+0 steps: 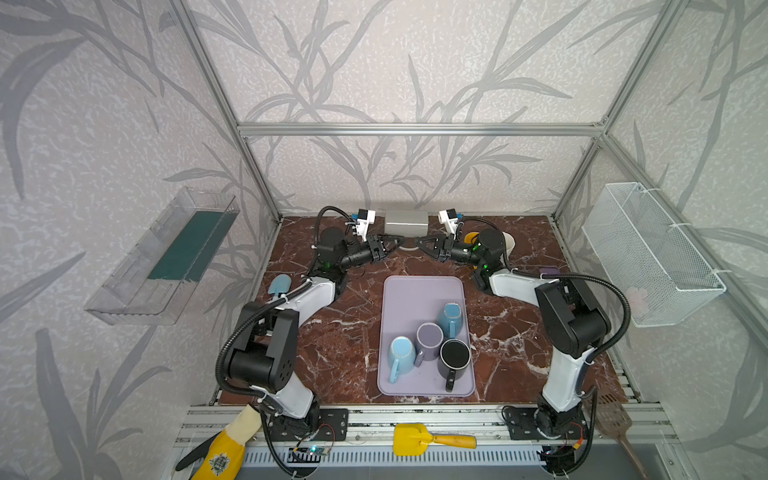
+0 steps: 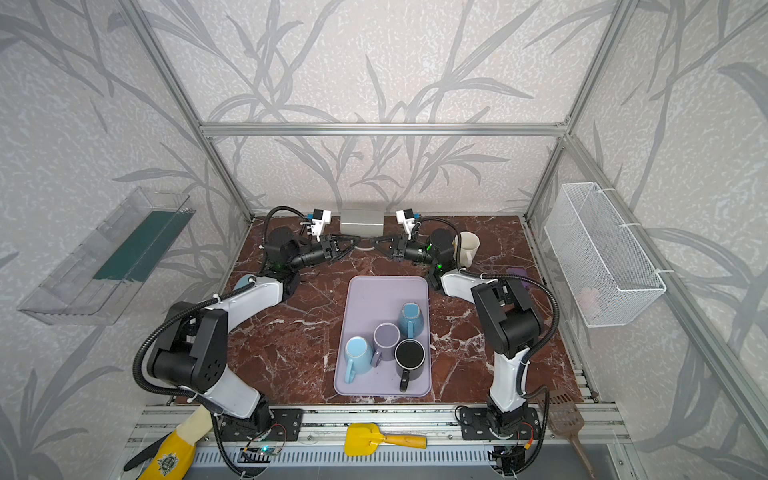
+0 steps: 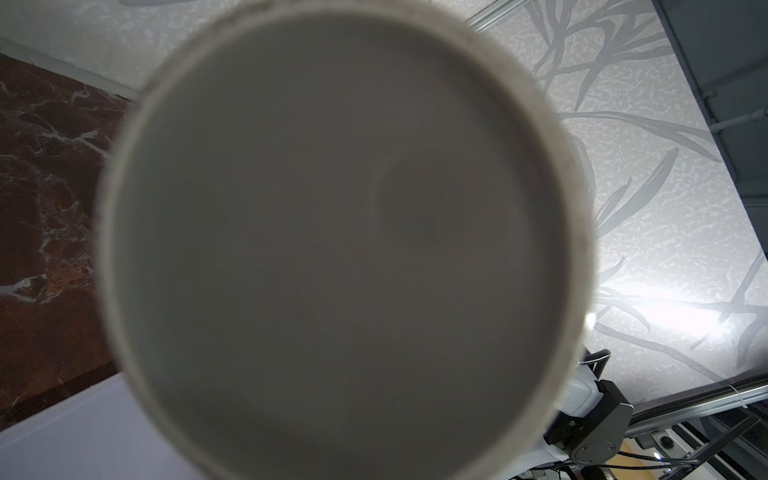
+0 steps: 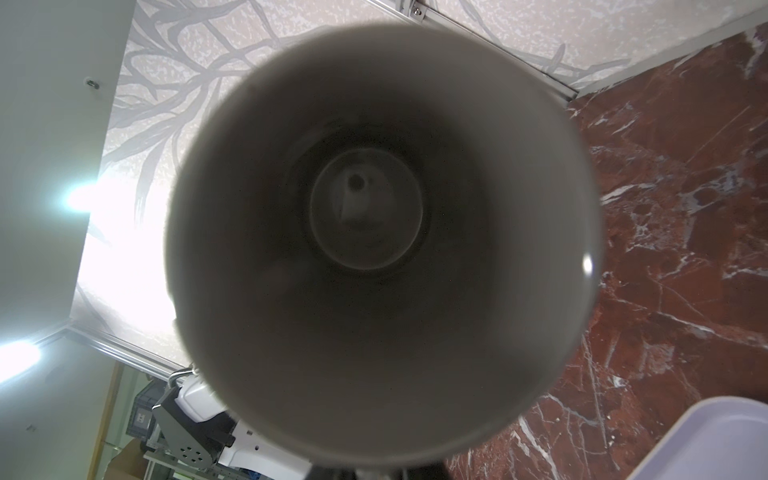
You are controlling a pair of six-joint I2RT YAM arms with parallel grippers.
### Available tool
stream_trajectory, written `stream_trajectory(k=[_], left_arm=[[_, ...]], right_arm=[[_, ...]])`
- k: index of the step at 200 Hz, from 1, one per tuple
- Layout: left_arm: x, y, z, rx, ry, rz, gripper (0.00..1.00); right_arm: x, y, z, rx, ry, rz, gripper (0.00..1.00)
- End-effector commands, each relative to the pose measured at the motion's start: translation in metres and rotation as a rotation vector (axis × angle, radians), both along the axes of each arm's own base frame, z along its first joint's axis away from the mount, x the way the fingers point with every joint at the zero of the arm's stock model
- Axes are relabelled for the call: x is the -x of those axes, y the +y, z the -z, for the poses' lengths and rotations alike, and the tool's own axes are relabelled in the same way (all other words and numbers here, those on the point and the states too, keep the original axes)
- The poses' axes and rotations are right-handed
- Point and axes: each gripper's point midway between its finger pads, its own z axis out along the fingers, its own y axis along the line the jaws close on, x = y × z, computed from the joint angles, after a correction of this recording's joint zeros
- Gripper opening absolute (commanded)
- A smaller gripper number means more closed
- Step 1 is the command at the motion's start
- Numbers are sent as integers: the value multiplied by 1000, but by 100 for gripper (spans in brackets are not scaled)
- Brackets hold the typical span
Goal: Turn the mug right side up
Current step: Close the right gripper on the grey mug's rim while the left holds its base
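Mug (image 1: 406,222) first: our right gripper (image 1: 420,242) is pinching what looks like its handle, jaws pressed together. Our left gripper (image 1: 398,242) is sitting tip to tip with it, and we cannot tell its jaws. Mug is hanging sideways above them, at the back, beyond the tray (image 1: 422,291). We are judging this mid-flip; next we are needing a wrist roll, mouth up, then set-down.
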Motion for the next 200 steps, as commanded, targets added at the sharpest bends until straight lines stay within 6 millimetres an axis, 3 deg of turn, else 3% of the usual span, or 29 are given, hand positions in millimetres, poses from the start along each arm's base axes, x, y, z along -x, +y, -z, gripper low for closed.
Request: stream_trajectory(k=[1,93,124,125,132,157,180,200], left_arm=[[11,-4,-32,-8,-116,28,30],[11,-4,-23,-48,-94,27,29],[12,-5,-22,-50,-93,27,11],[12,-4,-22,-50,-94,26,10],[12,-5,-23,-49,-96,27,9],[13,-7,-24,-49,-99,36,5],[16,-11,-26,-52,-107,48,1],[19,-15,-25,-66,-111,58,0]], right_arm=[[11,-6,-37,3,-174,28,0],[18,-9,-30,106,-208,46,0],[19,-8,-23,137,-205,51,0],[21,-9,-29,131,-219,52,0],[24,-10,-38,125,-241,58,0],[24,-9,-31,154,-204,65,0],[24,-9,-32,156,-202,69,16],[24,-7,-34,163,-202,70,20]])
